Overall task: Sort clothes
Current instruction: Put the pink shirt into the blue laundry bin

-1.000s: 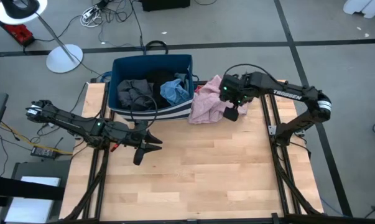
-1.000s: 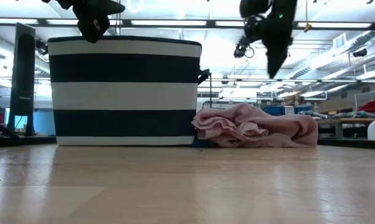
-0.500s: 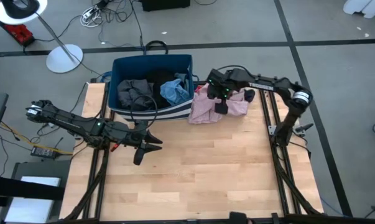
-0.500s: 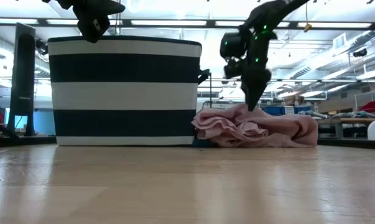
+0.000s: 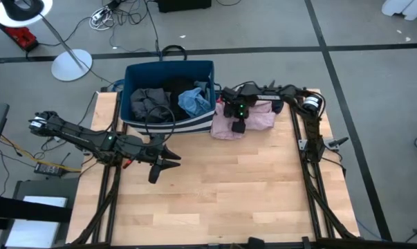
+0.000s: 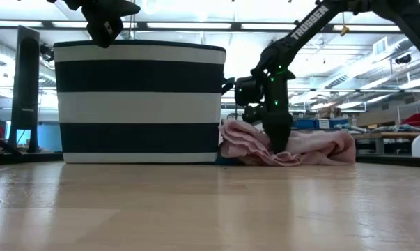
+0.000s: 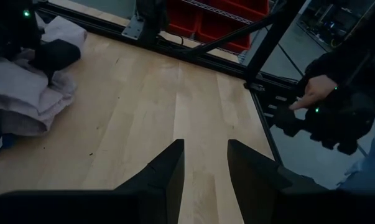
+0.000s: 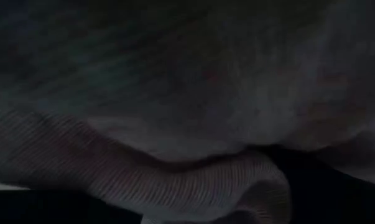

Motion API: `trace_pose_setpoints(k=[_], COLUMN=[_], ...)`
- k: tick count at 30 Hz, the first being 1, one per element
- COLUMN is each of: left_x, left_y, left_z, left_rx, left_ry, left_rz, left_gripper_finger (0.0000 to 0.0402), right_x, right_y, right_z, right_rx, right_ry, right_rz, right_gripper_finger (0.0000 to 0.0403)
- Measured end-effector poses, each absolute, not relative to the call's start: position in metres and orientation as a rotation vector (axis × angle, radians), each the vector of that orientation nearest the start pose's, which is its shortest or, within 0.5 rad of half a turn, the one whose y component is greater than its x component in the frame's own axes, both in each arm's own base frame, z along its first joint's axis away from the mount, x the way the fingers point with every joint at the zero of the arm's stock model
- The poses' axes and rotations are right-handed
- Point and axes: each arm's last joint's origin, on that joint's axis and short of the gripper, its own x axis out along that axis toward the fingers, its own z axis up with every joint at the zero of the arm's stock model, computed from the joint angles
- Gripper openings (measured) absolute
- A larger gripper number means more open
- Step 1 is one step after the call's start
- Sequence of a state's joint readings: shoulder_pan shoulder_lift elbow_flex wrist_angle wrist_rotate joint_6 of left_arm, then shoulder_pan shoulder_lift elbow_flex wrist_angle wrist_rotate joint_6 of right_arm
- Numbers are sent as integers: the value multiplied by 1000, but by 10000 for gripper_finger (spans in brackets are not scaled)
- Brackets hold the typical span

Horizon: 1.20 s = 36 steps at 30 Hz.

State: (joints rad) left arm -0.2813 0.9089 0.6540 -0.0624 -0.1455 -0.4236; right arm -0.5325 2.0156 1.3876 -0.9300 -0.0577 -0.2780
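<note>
**Right pincer down in the pink garment beside the bin**

On the left, a white round lamp base (image 5: 72, 65) stands on the grey floor (image 5: 263, 24) among loose cables. The pale wooden desk (image 5: 222, 187) is mostly bare. The left pincer (image 5: 168, 156) hangs above the desk's left part, near the bin's front, its fingers (image 7: 168, 171) a narrow gap apart with nothing between them.

At the desk's back edge stands the dark blue bin (image 5: 168, 69) with a striped base. Inside lie a dark grey garment (image 5: 147, 104) and a grey-blue garment (image 5: 194, 102).

Just right of the bin, touching it, the pink garment (image 5: 260, 119) lies crumpled on the desk. The right pincer (image 5: 238, 127) is pressed down into the garment; whether its fingers have gripped the fabric I cannot tell.
</note>
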Motion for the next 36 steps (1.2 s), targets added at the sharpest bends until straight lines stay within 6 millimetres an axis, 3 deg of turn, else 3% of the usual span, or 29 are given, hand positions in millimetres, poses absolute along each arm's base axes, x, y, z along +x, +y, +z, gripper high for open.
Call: trace_pose_setpoints(k=[3,6,10,15,23,30,36], left_x=[195,195,195,195,196,198,199], left_y=[-52,-52,-52,-52,-52,-53,-53], left_z=[278,279,279,280,281,289,296], left_rx=[-353,-354,-356,-356,-360,-381,-396], left_ry=[330,326,319,317,304,217,143], left_rz=[-68,-68,-70,-71,-74,-93,-88], left_gripper_finger=[127,127,127,127,127,127,127], right_x=[319,318,311,295,253,215,196], right_y=[-181,-173,-163,-147,-105,-73,-55], right_z=[149,158,187,228,302,353,399], right_rx=[274,327,393,435,478,555,607], right_ry=[1540,1527,1473,1433,1324,1247,1130], right_rz=[-180,-184,-193,-309,-493,-641,-718], right_gripper_finger=[239,151,26,29,15,15,15])
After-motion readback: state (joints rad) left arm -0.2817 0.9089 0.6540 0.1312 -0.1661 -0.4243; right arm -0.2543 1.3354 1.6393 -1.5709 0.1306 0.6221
